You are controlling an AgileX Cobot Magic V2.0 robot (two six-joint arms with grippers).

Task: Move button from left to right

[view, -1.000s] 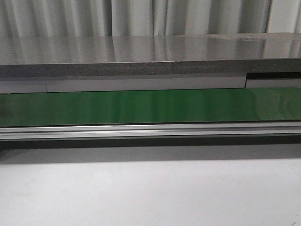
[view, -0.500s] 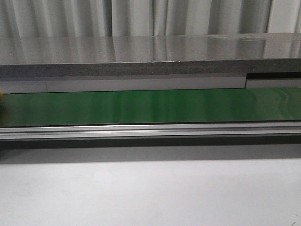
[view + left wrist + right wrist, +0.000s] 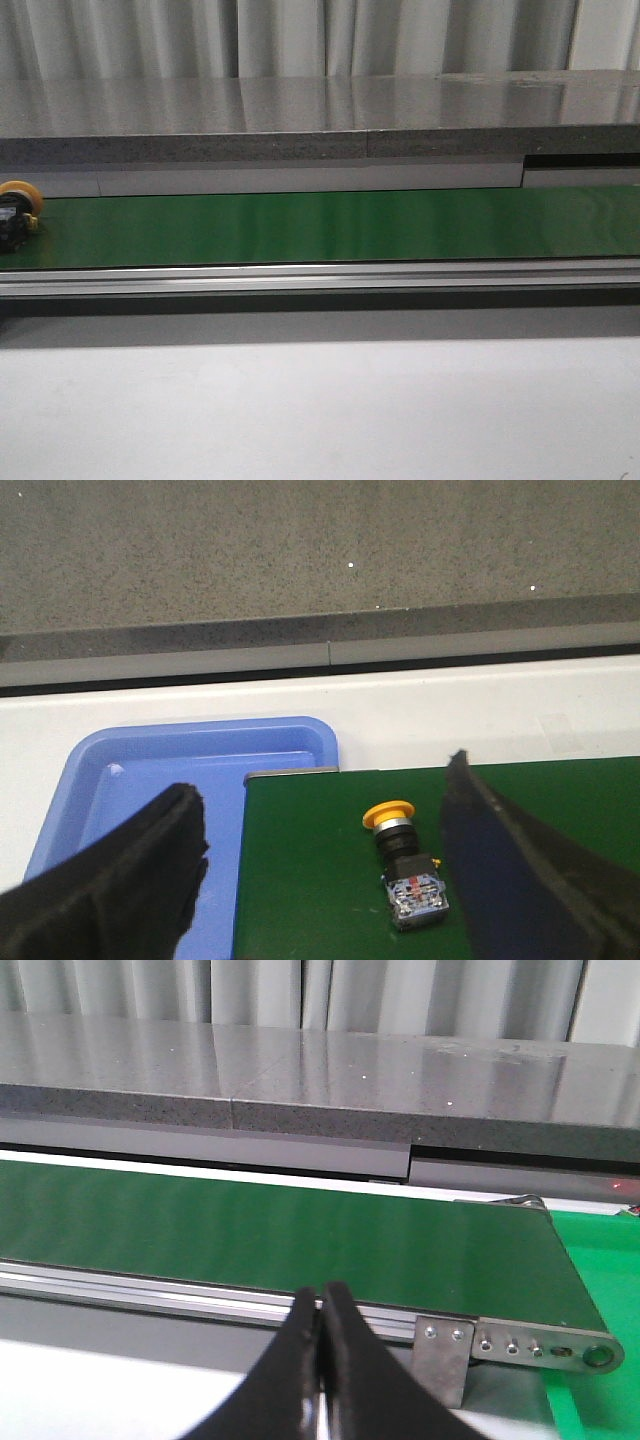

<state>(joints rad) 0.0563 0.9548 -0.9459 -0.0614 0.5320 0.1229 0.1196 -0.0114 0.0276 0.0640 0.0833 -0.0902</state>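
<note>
Green conveyor belt (image 3: 330,225) carries the button (image 3: 17,209) at its far left end, where the front view catches the yellow-orange cap and black body at the frame's edge. Seen from the left wrist, the button (image 3: 405,860) lies on its side on the belt (image 3: 300,880), just beside a blue tray (image 3: 200,770) at the belt's end. The left gripper (image 3: 325,870) hangs above with fingers spread wide, holding nothing. The right gripper (image 3: 320,1360) has its fingers pressed together, empty, facing the belt's other end (image 3: 300,1235).
</note>
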